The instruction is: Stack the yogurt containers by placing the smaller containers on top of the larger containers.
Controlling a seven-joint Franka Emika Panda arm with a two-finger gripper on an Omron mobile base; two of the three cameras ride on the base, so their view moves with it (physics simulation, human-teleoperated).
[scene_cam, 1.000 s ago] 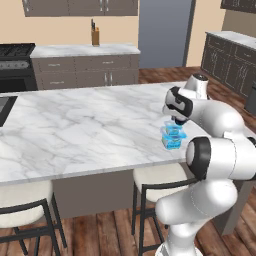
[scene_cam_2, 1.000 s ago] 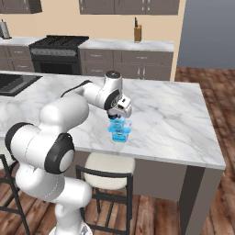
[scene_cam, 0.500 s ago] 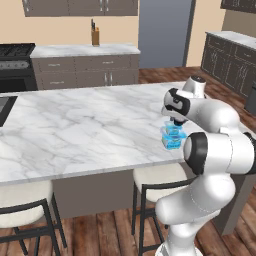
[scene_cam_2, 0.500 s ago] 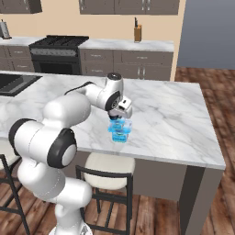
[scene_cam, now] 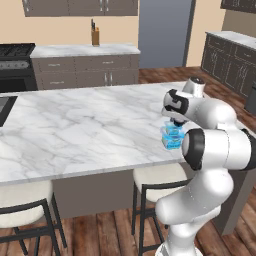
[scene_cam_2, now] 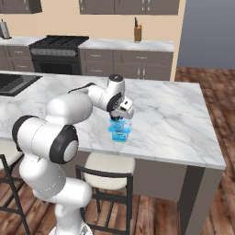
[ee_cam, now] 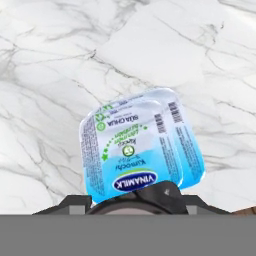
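Left base view first: a long white marble island counter [scene_cam: 85,125] runs across the kitchen, wood floor [scene_cam: 100,230] below, and two pale cushioned stools [scene_cam: 22,200] tucked under its near edge. Behind it, grey cabinets with a marble top carry a knife block [scene_cam: 95,36], a black stove [scene_cam: 15,65] sits at far left, and a tall grey fridge [scene_cam: 165,32] stands beside the tan wall. Near the counter's right edge sits the translucent light-blue tub [scene_cam: 173,137], with the gripper [scene_cam: 176,123] hanging straight down right above it; the robot's own elbow crowds the tub from the right.

Over to the right base view: same island, a dark sink [scene_cam_2: 13,82] set into its left end. The tub [scene_cam_2: 120,131] stands close to the near edge, and the gripper [scene_cam_2: 120,119] sits just on top of it. Something dark shows between the fingers, too small to name for certain.

Hand view now: we're looking down at the tub's printed lid [ee_cam: 131,150], blue and white with a VINAMILK label, on top of another, larger tub. The dark gripper [ee_cam: 137,205] fills the bottom edge, overlapping the lid's near side. Whether the fingers pinch it or stand clear, I cannot tell.
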